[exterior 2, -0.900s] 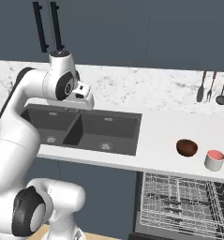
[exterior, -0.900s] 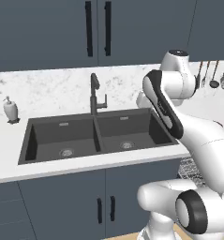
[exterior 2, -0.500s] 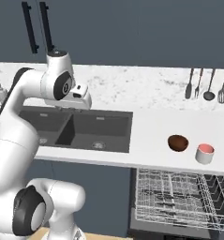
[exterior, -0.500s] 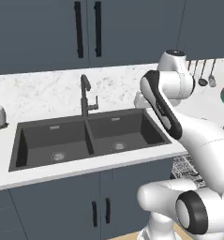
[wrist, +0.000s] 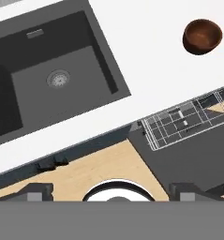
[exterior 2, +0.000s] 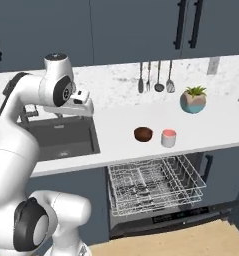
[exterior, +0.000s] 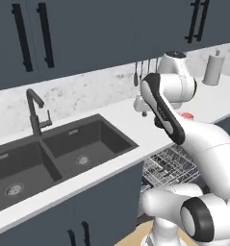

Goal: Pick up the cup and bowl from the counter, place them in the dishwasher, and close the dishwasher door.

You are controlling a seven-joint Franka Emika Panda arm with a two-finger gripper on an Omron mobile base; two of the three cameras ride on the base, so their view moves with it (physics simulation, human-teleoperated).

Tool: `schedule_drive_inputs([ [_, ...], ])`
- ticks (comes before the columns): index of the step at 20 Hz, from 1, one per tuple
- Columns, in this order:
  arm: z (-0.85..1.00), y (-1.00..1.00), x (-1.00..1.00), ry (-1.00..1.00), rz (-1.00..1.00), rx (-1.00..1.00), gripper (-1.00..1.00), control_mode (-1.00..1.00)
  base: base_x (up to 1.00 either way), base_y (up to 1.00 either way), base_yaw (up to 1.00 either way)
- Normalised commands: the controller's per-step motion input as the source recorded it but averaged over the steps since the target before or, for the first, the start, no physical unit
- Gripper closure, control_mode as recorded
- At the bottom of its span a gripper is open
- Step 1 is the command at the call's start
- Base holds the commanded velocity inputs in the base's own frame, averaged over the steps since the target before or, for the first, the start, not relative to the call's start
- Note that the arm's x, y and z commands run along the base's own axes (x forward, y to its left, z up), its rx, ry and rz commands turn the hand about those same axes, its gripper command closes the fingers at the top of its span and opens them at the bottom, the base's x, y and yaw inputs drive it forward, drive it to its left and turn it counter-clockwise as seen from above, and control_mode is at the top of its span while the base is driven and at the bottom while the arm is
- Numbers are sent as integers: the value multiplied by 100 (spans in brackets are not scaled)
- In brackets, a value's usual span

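The fingers (wrist: 33, 191) stand wide apart, holding nothing, their dark tips at the bottom corners of the hand view with floor between them.

The counter (exterior 2: 121, 127) runs across under the hand, its dark sink (wrist: 62, 75) lying at about eleven o'clock from the tips. Below the counter edge the dishwasher (exterior 2: 161, 200) is open, its wire rack (exterior 2: 153, 182) pulled out.

The bowl (wrist: 202, 36) sits at about one o'clock from the tips in the hand view, well apart and beyond the rack corner. In the right base view the gripper (exterior 2: 86, 106) hangs over the sink's edge, with the bowl at three o'clock and the cup (exterior 2: 168, 138) just beyond it. By my reading the bowl is nearer, so the reach goes that way.
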Motion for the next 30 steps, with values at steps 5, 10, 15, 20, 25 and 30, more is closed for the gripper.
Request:
schedule_drive_inputs([
  [5,0,0,0,0,0,0,-100,100,7,31,-51],
  [10,0,0,0,0,0,0,-100,100,3,44,-43],
  [15,0,0,0,0,0,0,-100,100,5,44,-38],
  [20,0,0,0,0,0,0,-100,100,24,50,-33],
  [25,0,0,0,0,0,0,-100,100,6,49,-27],
  [30,0,0,0,0,0,0,-100,100,0,53,-23],
])
